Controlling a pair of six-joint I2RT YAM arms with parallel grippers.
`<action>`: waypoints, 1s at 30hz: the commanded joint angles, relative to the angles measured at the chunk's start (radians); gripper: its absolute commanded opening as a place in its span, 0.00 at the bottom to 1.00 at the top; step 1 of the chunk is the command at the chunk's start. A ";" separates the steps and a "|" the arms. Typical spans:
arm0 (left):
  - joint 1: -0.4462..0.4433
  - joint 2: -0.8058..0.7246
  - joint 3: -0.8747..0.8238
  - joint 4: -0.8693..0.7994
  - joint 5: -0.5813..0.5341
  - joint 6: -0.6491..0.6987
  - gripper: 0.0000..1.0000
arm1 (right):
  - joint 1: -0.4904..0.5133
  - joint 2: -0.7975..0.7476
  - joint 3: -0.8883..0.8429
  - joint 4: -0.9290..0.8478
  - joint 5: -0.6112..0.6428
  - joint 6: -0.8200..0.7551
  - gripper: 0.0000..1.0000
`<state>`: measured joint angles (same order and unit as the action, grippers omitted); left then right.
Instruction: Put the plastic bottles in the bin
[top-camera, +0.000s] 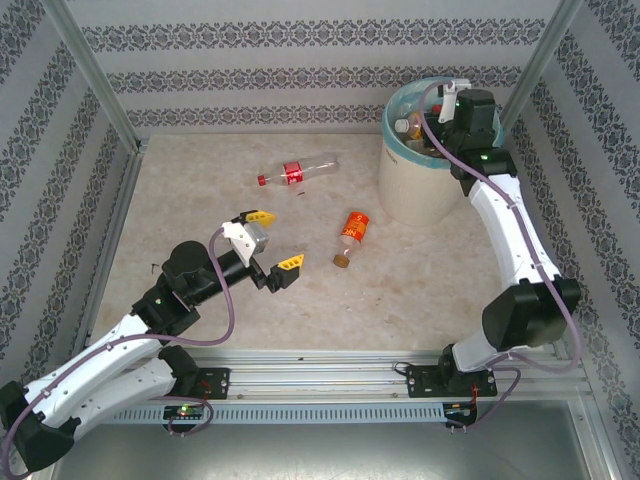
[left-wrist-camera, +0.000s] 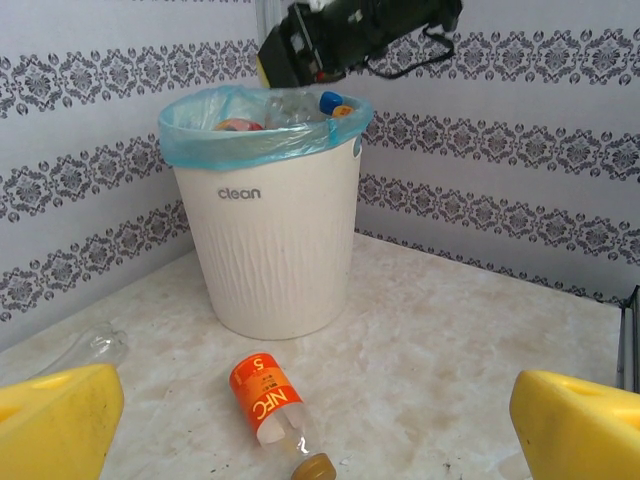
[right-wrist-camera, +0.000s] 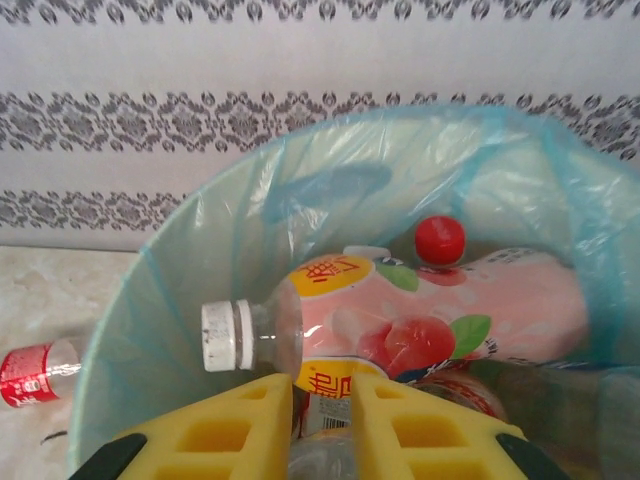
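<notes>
While the right gripper hangs with its jaws nearly together, any hold unclear, over the round cream-white, teal-lined bin and a pink-labelled clear plastic bottle just beneath, the left gripper gapes wide, empty, an orange-labelled clear bottle lying ahead of its jaws

Partly seen bottles
The frame edge cut off the red-labelled bottle; the bin hid all but the tops of its bottles.

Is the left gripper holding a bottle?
No, the left gripper is wide open and empty; the orange-labelled bottle lies on the table ahead of it.
</notes>
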<state>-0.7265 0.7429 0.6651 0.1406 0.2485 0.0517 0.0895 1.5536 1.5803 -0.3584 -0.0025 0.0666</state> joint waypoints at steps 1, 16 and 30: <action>-0.011 -0.026 -0.006 -0.015 -0.018 -0.006 1.00 | -0.005 0.012 -0.059 0.003 -0.004 0.036 0.23; -0.012 0.014 0.027 -0.061 -0.091 -0.045 1.00 | -0.036 0.052 -0.021 -0.033 -0.069 0.093 0.25; -0.011 0.683 0.418 -0.382 -0.188 -0.294 0.94 | 0.072 -0.326 -0.003 -0.023 0.008 0.098 0.66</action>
<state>-0.7265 1.3087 0.9966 -0.1131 0.0738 -0.1547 0.1467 1.3399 1.6173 -0.3985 -0.0341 0.1543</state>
